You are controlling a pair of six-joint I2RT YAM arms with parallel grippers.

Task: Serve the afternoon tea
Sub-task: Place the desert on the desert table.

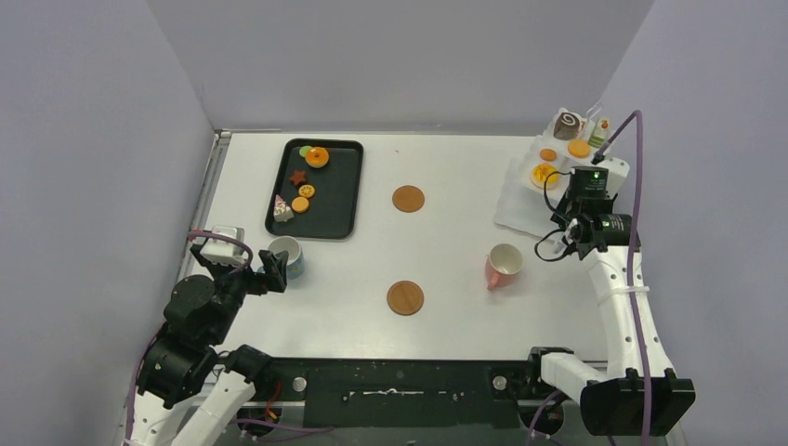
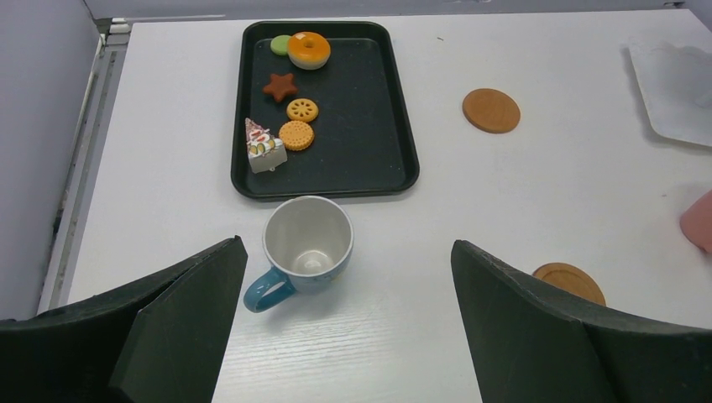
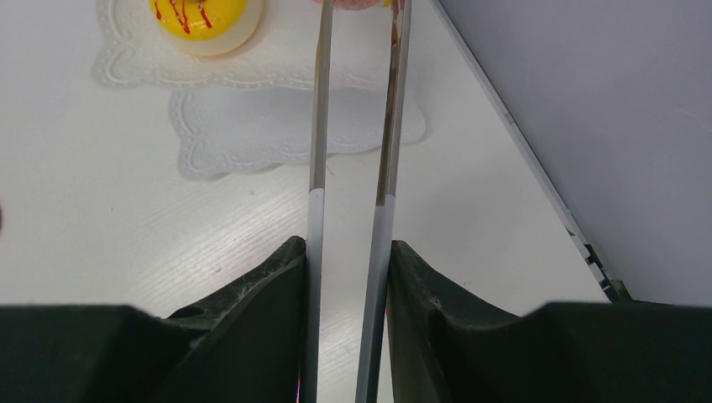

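Note:
The blue cup (image 2: 308, 243) stands upright just before the black tray (image 2: 369, 126), between and just beyond my open, empty left gripper (image 2: 348, 246) fingers. The tray holds a green disc (image 2: 280, 44), an orange tart (image 2: 309, 49), a star cookie (image 2: 280, 85), two round cookies (image 2: 295, 134) and a cake slice (image 2: 262, 147). The pink cup (image 1: 503, 267) stands upright. My right gripper (image 3: 348, 252) is shut on long metal tongs (image 3: 317, 126) that reach toward a pink treat (image 3: 204, 17) on the white stand (image 1: 558, 181); their tips are out of view.
Two round brown coasters (image 1: 408, 198) (image 1: 405, 297) lie mid-table. The white stand at the right also carries a chocolate swirl roll (image 1: 567, 124) and orange tarts (image 1: 579, 148). Walls close in the left, back and right sides.

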